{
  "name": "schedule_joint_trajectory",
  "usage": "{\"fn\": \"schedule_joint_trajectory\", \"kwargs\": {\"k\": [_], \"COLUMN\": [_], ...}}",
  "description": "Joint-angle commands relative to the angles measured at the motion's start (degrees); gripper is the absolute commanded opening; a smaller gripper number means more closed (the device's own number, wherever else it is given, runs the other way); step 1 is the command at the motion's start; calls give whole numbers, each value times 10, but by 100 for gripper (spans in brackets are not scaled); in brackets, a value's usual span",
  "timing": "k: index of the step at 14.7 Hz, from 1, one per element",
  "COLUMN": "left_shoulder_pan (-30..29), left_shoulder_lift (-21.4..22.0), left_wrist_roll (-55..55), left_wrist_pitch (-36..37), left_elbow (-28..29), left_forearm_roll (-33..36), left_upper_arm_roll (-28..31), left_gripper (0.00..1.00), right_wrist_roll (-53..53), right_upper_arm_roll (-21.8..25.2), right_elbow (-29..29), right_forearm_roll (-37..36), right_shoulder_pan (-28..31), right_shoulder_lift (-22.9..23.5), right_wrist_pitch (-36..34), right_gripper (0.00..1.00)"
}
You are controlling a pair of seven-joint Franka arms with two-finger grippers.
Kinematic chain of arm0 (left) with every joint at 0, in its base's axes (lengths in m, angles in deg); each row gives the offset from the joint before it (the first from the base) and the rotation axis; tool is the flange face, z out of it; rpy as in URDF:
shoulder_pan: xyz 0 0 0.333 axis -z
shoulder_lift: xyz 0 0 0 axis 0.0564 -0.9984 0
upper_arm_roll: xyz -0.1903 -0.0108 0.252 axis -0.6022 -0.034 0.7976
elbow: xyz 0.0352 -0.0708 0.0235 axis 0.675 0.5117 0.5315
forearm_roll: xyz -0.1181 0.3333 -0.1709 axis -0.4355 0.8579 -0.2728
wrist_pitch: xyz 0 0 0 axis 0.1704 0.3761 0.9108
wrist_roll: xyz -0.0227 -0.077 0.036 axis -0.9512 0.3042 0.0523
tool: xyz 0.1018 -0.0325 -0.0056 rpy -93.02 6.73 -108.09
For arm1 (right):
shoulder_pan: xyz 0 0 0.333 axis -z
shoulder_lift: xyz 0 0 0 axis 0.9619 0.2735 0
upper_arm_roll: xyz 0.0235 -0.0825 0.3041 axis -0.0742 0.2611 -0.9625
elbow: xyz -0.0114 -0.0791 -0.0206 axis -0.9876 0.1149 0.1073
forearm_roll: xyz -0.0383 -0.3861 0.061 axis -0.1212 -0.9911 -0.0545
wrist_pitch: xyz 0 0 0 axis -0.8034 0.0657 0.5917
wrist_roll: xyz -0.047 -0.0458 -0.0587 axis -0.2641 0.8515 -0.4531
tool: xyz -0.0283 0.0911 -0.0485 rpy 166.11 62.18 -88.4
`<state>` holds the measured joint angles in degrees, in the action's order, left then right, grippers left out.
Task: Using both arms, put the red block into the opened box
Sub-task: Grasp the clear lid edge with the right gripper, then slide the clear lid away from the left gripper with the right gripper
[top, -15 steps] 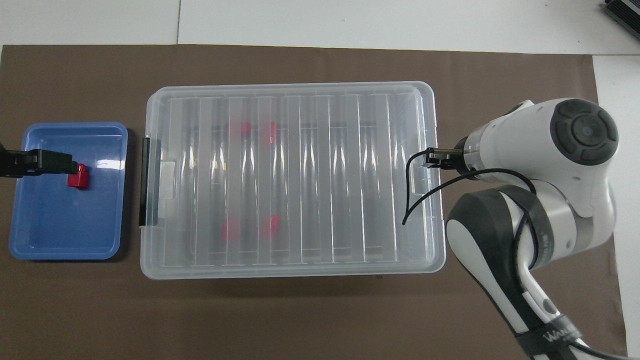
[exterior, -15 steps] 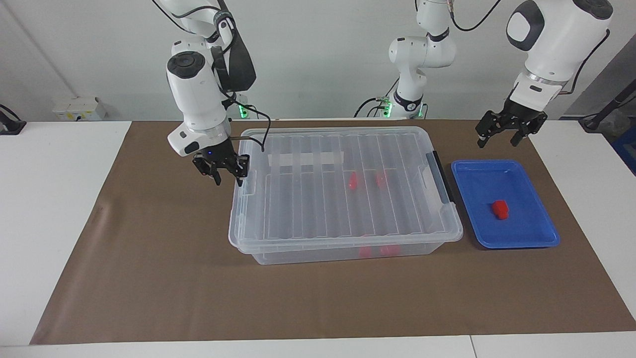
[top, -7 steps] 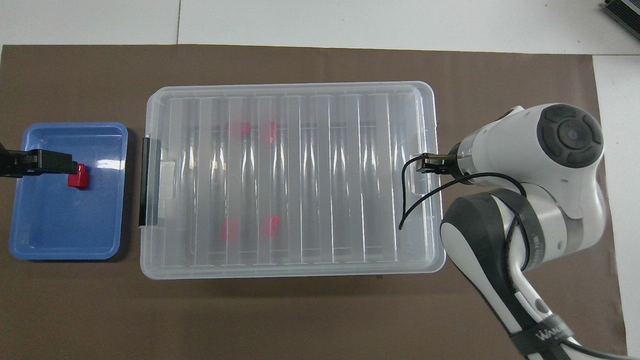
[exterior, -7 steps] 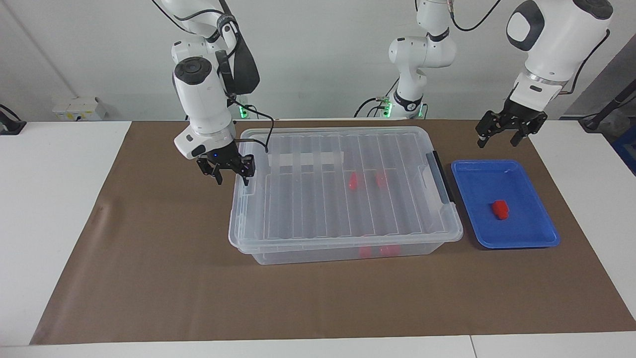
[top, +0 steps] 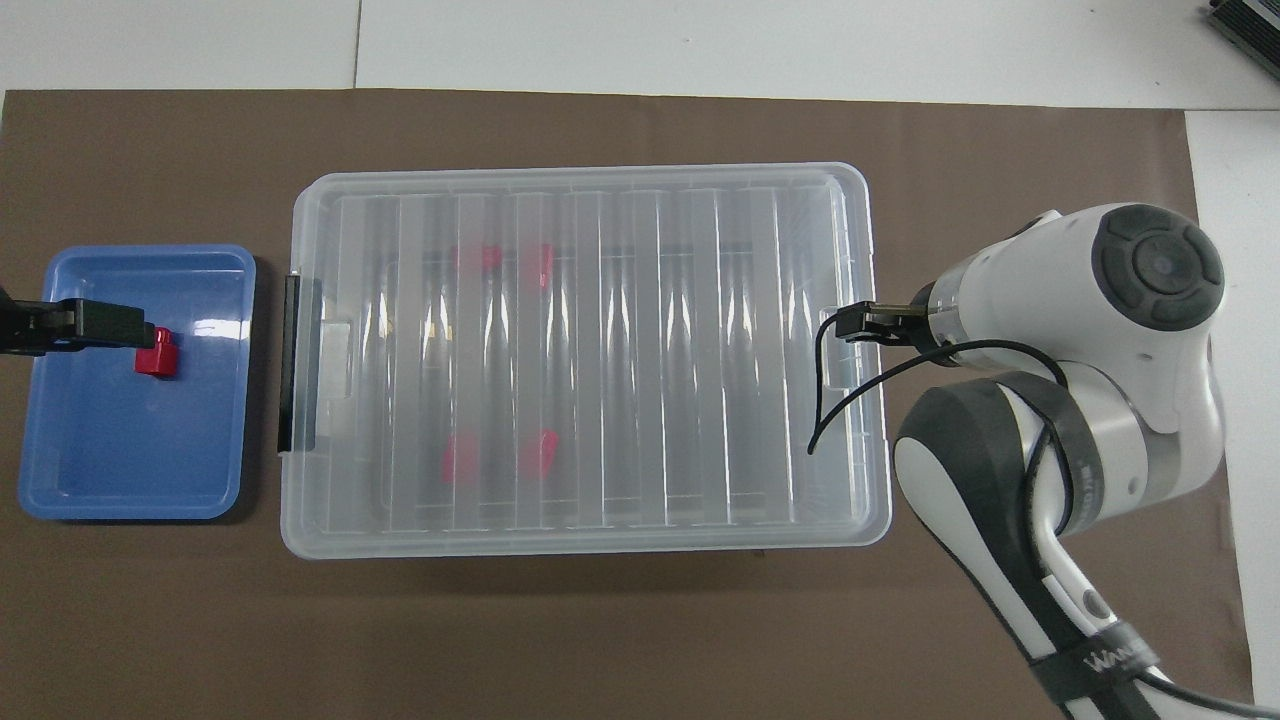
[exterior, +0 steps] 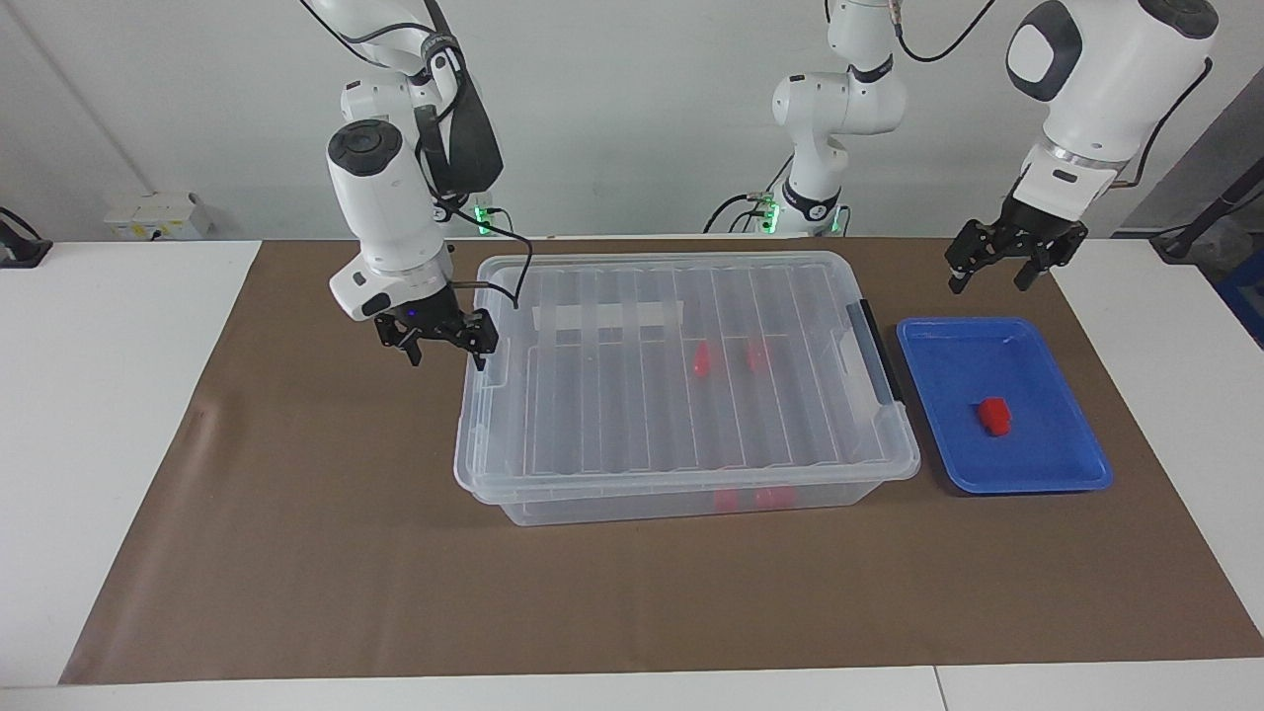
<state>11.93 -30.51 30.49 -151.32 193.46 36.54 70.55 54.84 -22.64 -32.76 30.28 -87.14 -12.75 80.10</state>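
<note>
**Lid on the box, one red block in the tray**

From my facing camera, starting at the right arm's end of the table, I see the right gripper (exterior: 440,342) hanging just off the box's short end, over the brown paper mat (exterior: 296,513). Its black fingers are spread and hold nothing, and a loose black cable (top: 835,385) droops from the wrist over the lid's corner.

Next comes the box (exterior: 681,499) — clear, glossy plastic with rounded corners, lying lengthwise along the table. Its ribbed clear lid (exterior: 632,395) sits flat on top, closed. A white label strip (exterior: 607,316) shows through the ribs, and I make out blurred red blocks (top: 500,258) inside, two nearer the robots and two farther. A black handle (exterior: 874,346) runs along the end toward the left arm.

Just beside that end lies a shallow blue tray (exterior: 1047,479), smooth and shiny. The red block (exterior: 994,416) rests alone on its floor — small, stepped, bright.

Above the tray's edge nearest the robots, the left gripper (exterior: 999,274) hangs with fingers apart, empty, well clear of the block.
</note>
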Motion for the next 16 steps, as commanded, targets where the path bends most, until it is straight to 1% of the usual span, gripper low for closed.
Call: {"fn": "schedule_joint_trajectory", "kwargs": {"k": [1,5,11,14,16], "left_shoulder_pan": [4,4,4,4,4], "left_shoulder_lift": [15,15,15,15,15], "left_wrist_roll": [5,5,5,5,5], "left_wrist_pitch": [4,4,3,4,3], "left_elbow": [14,13,14,13,14], "left_forearm_roll": [-5,-5,-5,-5,-5], "left_upper_arm_roll": [6,6,6,6,6], "left_gripper": [100,100,100,100,100], "right_wrist_roll": [-25,-36,-106,-113,-122], "right_upper_arm_roll": [-4,-3,-2,-2,-1], "right_elbow": [-26,-25,-26,-26,-26], "right_forearm_roll": [6,6,7,6,6], "right_shoulder_pan": [15,33,92,127,135], "right_shoulder_lift": [-17,-21,-28,-31,-32], "right_wrist_pitch": [9,2,-24,-36,-37], "right_gripper": [99,99,99,99,99]}}
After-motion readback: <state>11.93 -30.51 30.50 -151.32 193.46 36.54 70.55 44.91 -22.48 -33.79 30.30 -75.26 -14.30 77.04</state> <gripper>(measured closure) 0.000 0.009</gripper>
